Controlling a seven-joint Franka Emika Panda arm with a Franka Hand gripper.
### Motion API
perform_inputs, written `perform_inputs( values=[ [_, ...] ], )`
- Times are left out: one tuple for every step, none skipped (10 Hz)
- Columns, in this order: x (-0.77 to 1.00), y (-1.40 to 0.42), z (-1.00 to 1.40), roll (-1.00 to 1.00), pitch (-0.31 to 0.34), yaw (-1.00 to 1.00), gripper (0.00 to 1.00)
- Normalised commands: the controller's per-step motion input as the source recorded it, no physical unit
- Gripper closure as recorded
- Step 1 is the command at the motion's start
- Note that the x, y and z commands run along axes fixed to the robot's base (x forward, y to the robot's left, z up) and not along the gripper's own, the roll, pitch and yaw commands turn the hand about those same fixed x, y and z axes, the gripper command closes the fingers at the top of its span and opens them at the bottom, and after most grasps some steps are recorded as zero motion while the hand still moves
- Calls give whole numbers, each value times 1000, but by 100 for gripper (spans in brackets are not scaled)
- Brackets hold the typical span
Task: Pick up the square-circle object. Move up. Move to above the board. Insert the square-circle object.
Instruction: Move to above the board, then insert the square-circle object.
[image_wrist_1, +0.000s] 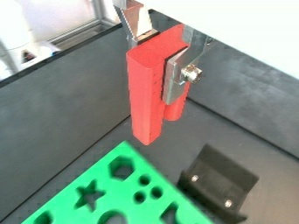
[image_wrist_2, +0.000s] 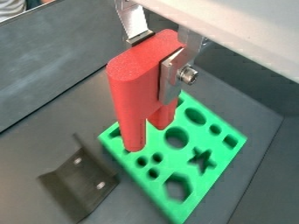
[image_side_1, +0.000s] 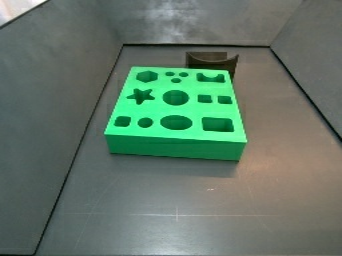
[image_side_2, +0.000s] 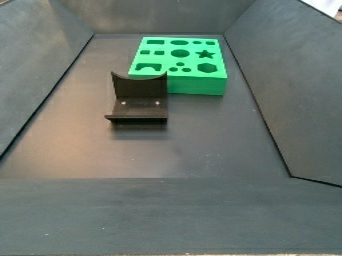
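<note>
My gripper (image_wrist_1: 162, 48) is shut on the red square-circle object (image_wrist_1: 149, 92), a tall narrow peg held upright between the silver fingers (image_wrist_1: 179, 74). It also shows in a wrist view (image_wrist_2: 140, 87), where my gripper (image_wrist_2: 158, 52) holds it high above the near edge of the green board (image_wrist_2: 222, 144). The board's corner with star and round cut-outs lies below the peg in a wrist view (image_wrist_1: 70, 206). Both side views show the board (image_side_1: 174, 135) (image_side_2: 214, 75) flat on the floor; the gripper and peg are out of view there.
The dark fixture (image_side_2: 136, 97) stands on the floor beside the board, also seen in both wrist views (image_wrist_1: 222, 181) (image_wrist_2: 76, 179) and behind the board in a side view (image_side_1: 211, 58). Dark sloping walls enclose the work floor.
</note>
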Motion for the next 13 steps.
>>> perform_inputs(
  values=[
    [-156,-1000,128,14,8,67,100],
    [-156,-1000,132,17,7,47,100],
    [-156,-1000,137,4,8,31,100],
    [-151,-1000,146,9,16,22,100],
    [-141,-1000,156,12,27,16,100],
    [-109,-873,152,8,48,12,100],
    [-78,-694,130,6,61,12,100],
    [-15,-360,80,6,86,13,100],
    [21,-184,50,4,100,10,100],
    [0,0,-126,0,-10,-1000,100],
    [0,0,-123,0,-13,-1000,100],
    [0,0,-131,0,-10,-1000,100],
    [0,0,-129,0,-10,-1000,100]
  ],
)
